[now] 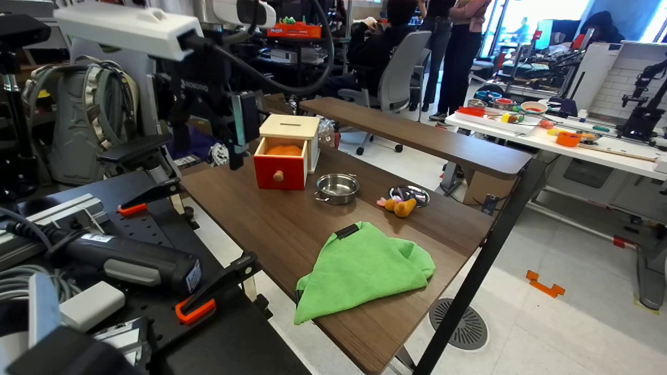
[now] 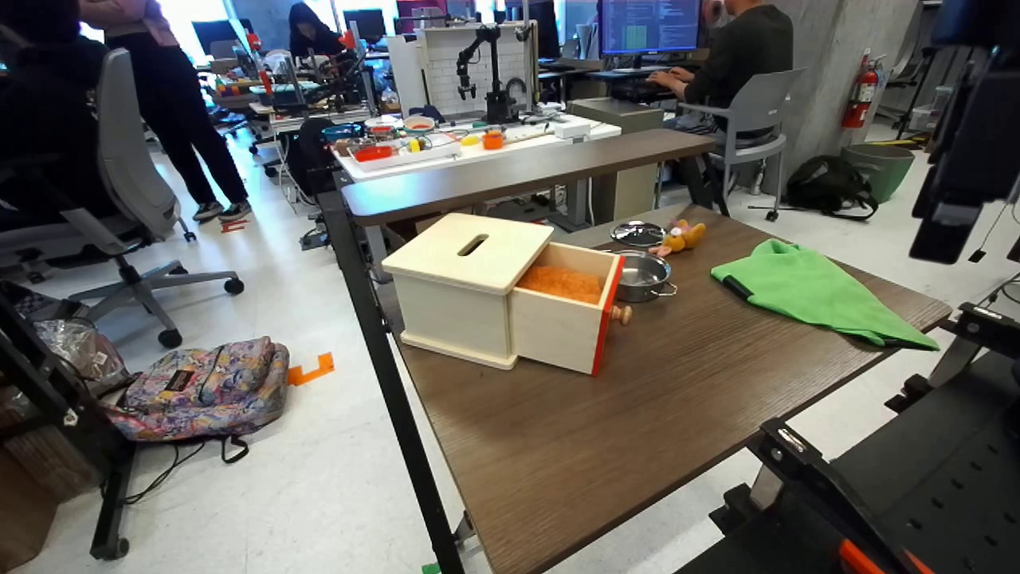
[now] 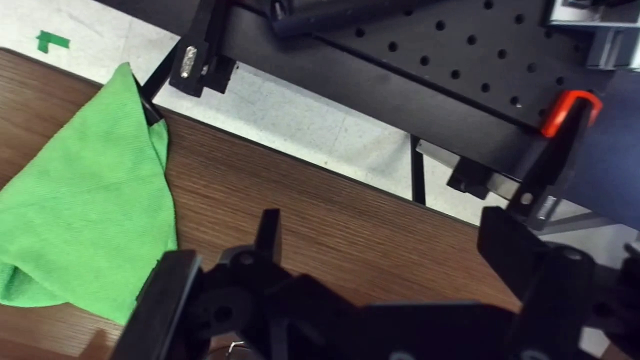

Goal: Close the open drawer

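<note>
One drawer (image 1: 291,171) open, orange material (image 2: 562,284) inside; metal bowl (image 1: 337,197) nearby.

On the brown table (image 1: 255,219), one box (image 2: 454,315), one drawer (image 2: 554,327), one metal bowl (image 1: 337,197), one shiny disc (image 1: 420,195) and one green cloth (image 1: 367,273) are counted.

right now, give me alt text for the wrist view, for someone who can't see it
Open black gripper over a dark wooden table, with a green cloth at left. Beyond a strip of pale floor lies a black perforated board; the drawer cannot be made out.
</note>
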Action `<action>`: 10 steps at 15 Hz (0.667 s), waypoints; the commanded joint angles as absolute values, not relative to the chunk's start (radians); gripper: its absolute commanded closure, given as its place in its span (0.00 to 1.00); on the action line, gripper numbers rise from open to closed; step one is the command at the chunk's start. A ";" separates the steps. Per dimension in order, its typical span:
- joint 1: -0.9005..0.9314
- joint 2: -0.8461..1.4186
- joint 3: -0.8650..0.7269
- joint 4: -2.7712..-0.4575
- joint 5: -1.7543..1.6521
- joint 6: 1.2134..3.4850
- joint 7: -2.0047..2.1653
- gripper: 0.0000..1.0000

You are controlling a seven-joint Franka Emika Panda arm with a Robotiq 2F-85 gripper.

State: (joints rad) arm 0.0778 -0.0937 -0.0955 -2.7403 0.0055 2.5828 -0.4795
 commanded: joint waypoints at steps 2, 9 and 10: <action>0.020 0.131 -0.073 -2.676 -0.177 2.816 -0.380 0.00; 0.062 0.396 -0.104 -2.518 -0.323 3.012 -0.191 0.00; 0.044 0.420 -0.077 -2.497 -0.294 3.012 -0.203 0.00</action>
State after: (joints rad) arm 0.0465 0.3278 -0.1002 -2.5766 -0.3153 2.9817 -0.2237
